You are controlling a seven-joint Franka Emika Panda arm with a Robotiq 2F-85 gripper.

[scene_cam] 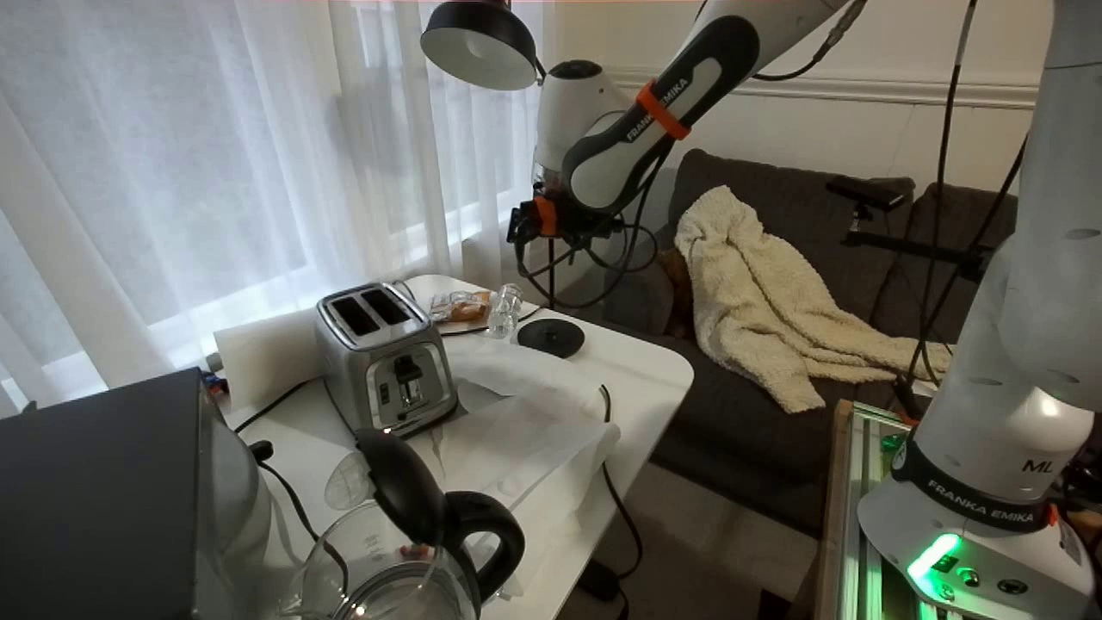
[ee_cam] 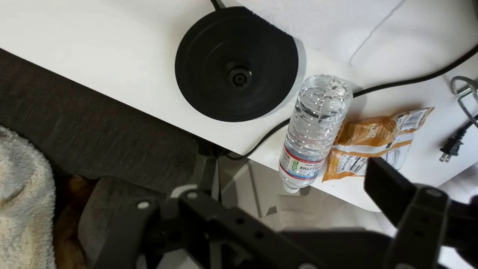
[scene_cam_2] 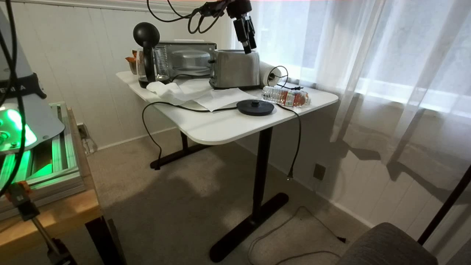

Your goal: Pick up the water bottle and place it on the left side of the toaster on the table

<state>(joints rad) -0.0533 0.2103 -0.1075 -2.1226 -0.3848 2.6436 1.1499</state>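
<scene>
Bumping the water bottle (ee_cam: 313, 130) could send it off the table (scene_cam_2: 206, 128).
It lies on its side, cap apparently past the edge, so a crooked approach may roll it, and the snack bag (ee_cam: 373, 149) just beside it could get pinched too. The fingers (ee_cam: 390, 188) are spread, holding nothing, well above the table; in the wrist view the water bottle shows beyond their tips, in line with the gap.

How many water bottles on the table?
1: the water bottle, in the wrist view, between the round black base and the orange snack bag. The toaster may hide others.
</scene>
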